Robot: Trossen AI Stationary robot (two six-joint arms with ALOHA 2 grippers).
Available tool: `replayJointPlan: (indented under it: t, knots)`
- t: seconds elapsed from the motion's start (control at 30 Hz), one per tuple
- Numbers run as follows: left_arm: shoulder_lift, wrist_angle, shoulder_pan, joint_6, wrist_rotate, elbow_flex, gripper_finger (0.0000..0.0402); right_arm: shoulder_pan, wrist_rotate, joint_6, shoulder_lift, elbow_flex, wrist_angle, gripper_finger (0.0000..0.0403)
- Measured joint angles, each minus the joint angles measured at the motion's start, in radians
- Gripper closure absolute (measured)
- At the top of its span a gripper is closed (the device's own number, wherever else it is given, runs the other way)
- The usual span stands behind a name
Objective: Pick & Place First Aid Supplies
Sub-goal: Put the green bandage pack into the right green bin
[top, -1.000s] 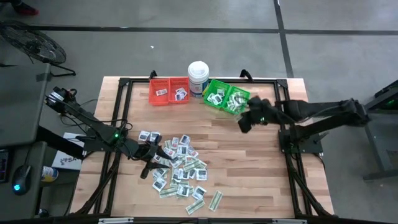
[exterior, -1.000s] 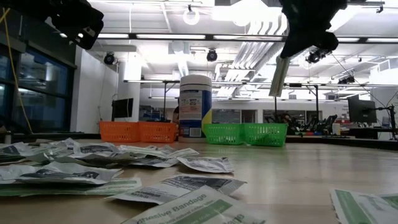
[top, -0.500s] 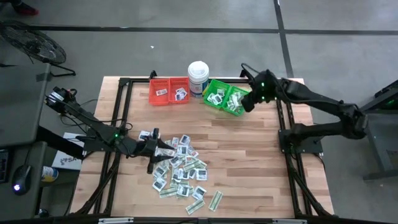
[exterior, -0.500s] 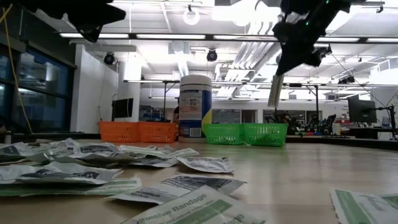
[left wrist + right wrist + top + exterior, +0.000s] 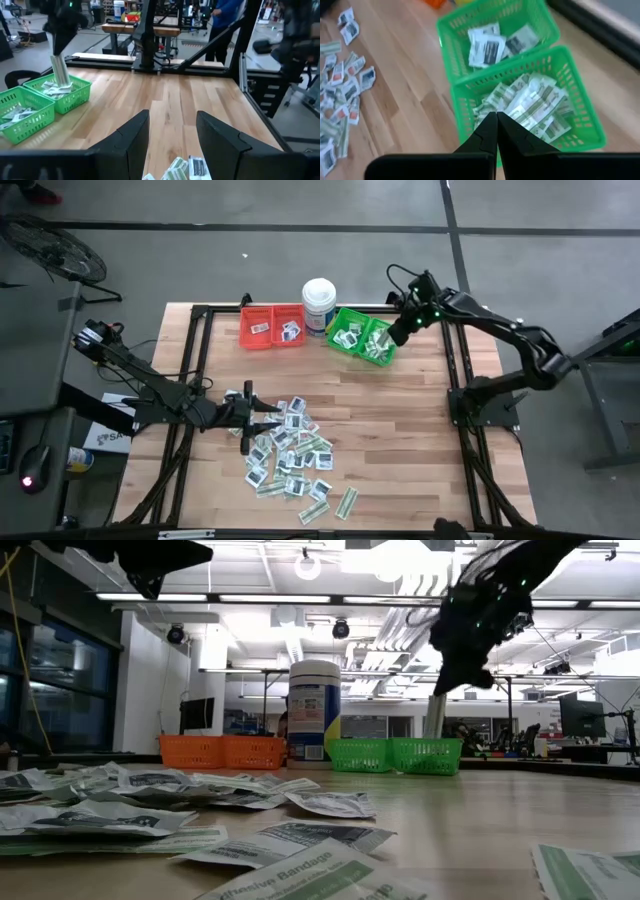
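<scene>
Right gripper (image 5: pixel 396 337), clamped on a long strip packet (image 5: pixel 434 722), hangs directly above the green bin (image 5: pixel 364 340); packet apparently upright, long axis vertical; left gripper (image 5: pixel 247 420), parted and empty, beside the packet pile (image 5: pixel 290 450).

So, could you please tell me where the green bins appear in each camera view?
High view: green bins at the table's far edge, right of centre.
Low view: far middle, right of the white tub.
Left wrist view: at the picture's left edge.
Right wrist view: filling the centre, directly ahead.
Shared landmark: the right gripper, shut on a strip packet above the bins.
</scene>
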Motion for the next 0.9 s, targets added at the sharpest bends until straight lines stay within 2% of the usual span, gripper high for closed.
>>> replayJointPlan:
  t: [0.07,0.27,0.6,0.9]
  knots:
    - [0.0,0.011,0.0,0.0,0.0,0.0,0.0239,-0.021,-0.026,-0.029,0.046,0.0,0.002,0.0403]
    - [0.0,0.035,0.0,0.0,-0.031,0.0,0.0239,-0.051,-0.014,-0.055,0.143,0.0,0.079,0.0403]
    - [0.0,0.031,0.0,-0.004,-0.101,0.0,0.0239,-0.053,0.026,-0.083,0.216,0.0,0.14,0.0403]
    - [0.0,0.032,0.0,-0.012,-0.116,0.0,0.0239,-0.052,0.083,-0.088,0.256,0.0,0.165,0.0398]
